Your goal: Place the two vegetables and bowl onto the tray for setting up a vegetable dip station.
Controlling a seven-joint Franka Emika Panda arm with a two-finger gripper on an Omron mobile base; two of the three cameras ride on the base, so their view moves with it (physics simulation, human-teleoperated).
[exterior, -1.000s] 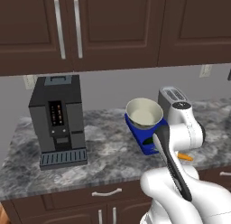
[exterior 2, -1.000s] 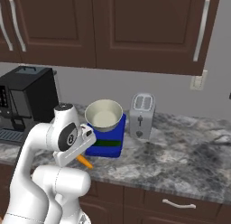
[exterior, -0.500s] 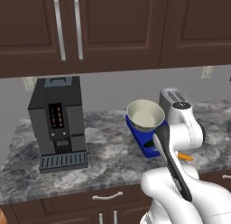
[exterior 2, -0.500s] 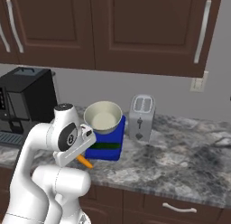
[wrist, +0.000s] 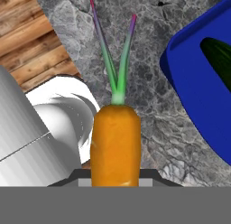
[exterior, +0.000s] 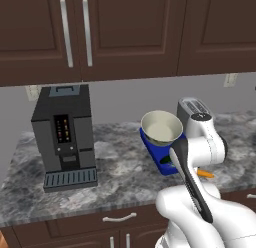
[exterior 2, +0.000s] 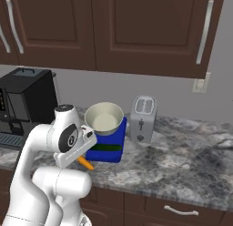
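The orange carrot [wrist: 115, 142] with its green top stands between my gripper's [wrist: 115, 175] fingertips, and the gripper is shut on it. From the base cameras the carrot [exterior: 205, 174] [exterior 2: 85, 162] pokes out from behind my arm, near the counter's front edge and just short of the blue tray [exterior: 159, 161] [exterior 2: 102, 154]. The dark green cucumber [exterior 2: 107, 147] [wrist: 220, 56] lies in the tray [wrist: 198, 96]. The cream bowl [exterior: 161, 127] [exterior 2: 104, 118] sits at the tray's far end.
A black coffee machine [exterior: 64, 134] stands at the left of the grey stone counter [exterior: 120, 172]. A silver toaster [exterior 2: 143, 119] is to the right of the tray. Dark cabinets hang above. Wooden floor [wrist: 27, 42] shows past the counter edge.
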